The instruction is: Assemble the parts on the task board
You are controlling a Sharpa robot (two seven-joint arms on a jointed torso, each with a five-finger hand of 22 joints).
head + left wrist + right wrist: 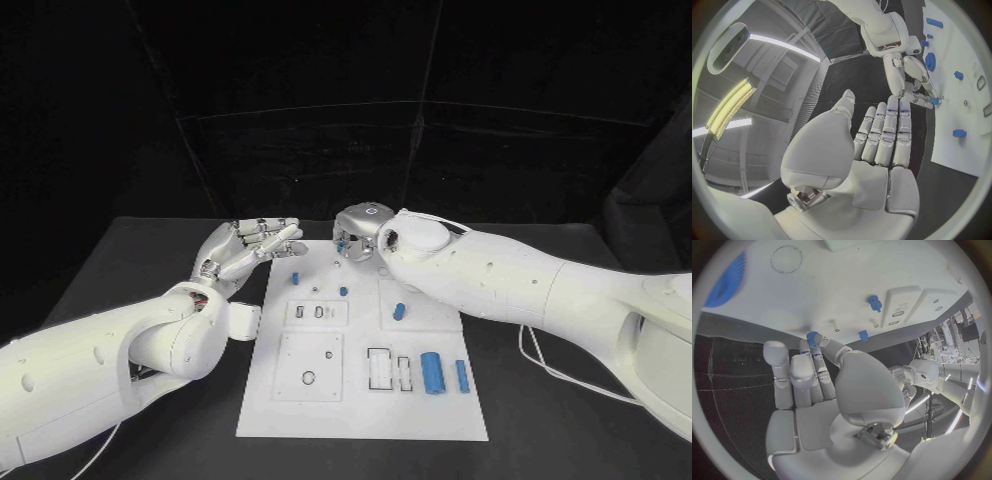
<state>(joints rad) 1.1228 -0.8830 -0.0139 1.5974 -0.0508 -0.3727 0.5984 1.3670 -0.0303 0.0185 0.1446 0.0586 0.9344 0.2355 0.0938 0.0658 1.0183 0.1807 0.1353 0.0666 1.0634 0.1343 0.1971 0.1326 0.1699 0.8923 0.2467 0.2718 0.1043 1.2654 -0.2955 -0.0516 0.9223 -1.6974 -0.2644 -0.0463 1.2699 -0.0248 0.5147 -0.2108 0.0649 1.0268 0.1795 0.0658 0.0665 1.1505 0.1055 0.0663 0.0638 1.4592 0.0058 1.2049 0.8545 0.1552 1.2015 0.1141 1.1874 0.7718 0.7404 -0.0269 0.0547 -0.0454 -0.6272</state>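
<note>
Blue and small, a gear (812, 336) is being pinched at the fingertips of the right hand (811, 375), held over the far edge of the flat white board (433, 420). The white left hand (248, 248) is being held open beside the board's far left corner, fingers straight and together, nothing gripped. Nearer the robot than both hands, a smooth blue cylinder (431, 373) is lying on the board.

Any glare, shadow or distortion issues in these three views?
Head view: dark surround, task board evenly lit, no glare. Left wrist view: bright ceiling strip lights flare beside the left hand; fisheye bends the board edge. Right wrist view: right hand casts soft shadow on the board near a small blue part at its fingertips.
</note>
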